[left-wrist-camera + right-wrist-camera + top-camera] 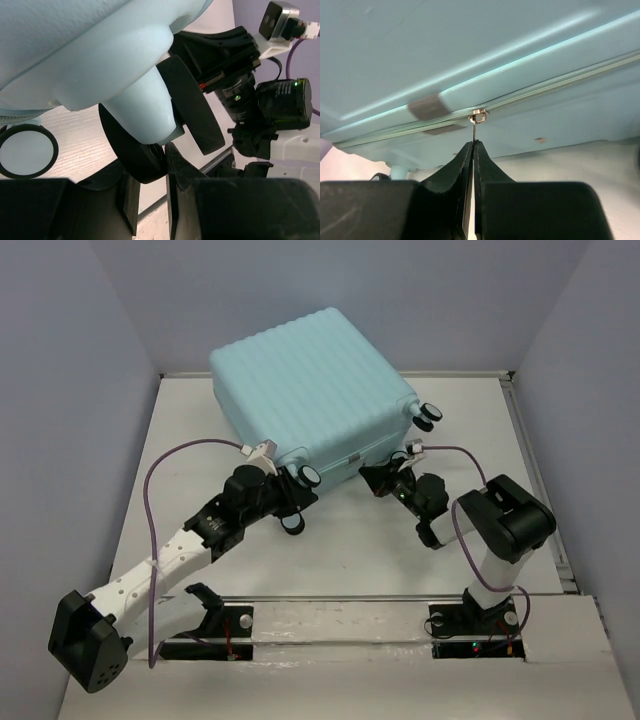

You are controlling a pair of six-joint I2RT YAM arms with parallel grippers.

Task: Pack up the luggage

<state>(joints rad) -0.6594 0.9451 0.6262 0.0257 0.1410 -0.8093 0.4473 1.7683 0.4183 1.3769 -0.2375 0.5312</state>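
Your ribbed, pale aqua hard-shell suitcase (pixel 310 390) lies closed at the far middle of the white table (pixel 330 550), your left gripper (pixel 150 172) pinching its round black caster wheel (pixel 135 155), your right gripper (pixel 473 147) pressed together on the thin metal zipper pull (pixel 478 117).

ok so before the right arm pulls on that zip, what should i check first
1. Right gripper shut on the zipper pull: ok.
2. Left gripper straddling a caster wheel to brace the case: ok. Whether the clamp is firm: cannot tell.
3. Luggage lying on the table, ribbed shell up, both shells together: ok.
4. Which side of the pull is already zipped: cannot tell.
5. The two arms apart from each other, left at the near left corner, right at the middle of the near side: ok.
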